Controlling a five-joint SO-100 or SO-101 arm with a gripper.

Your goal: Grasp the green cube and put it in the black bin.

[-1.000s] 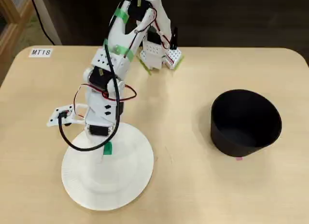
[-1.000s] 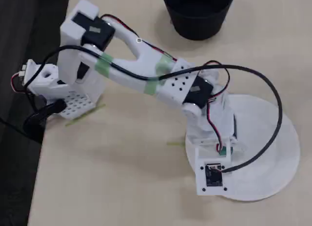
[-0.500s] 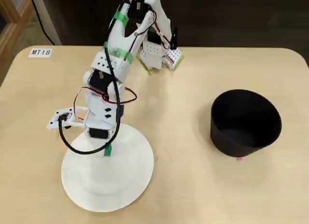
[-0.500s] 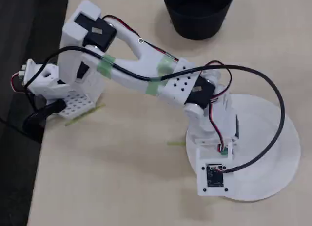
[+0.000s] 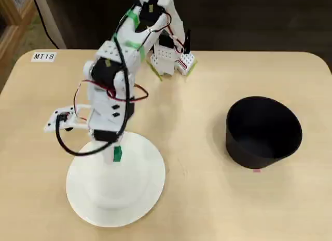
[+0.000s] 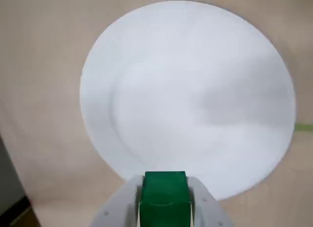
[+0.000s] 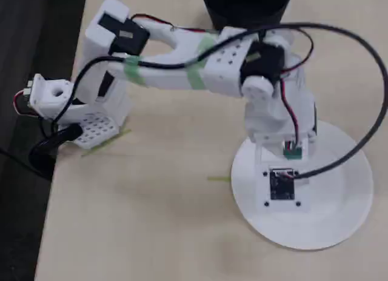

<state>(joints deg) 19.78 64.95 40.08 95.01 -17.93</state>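
Light wood-tone tabletop (image 5: pixel 207 199) w/ rounded corners, evenly lit, soft shadows only. Small white label (image 5: pixel 43 56) marked "MT18" near far-left corner. Beyond far edge: dark, dim bkgd. Pale wooden frame (image 5: pixel 13 17) at upper left. Dark floor strip (image 7: pixel 24 232) along table's left edge in another fixed view.

This is looking like a lab or classroom robotics bench: a small white 3D-printed arm (image 5: pixel 116 80) with exposed red and black wiring is standing on a pale wood-grain table (image 5: pixel 207 199). A printed label reading "MT18" (image 5: pixel 43 56) is sticking to the tabletop's corner, and yellow-green tape strips (image 5: pixel 155 70) are marking the arm's base
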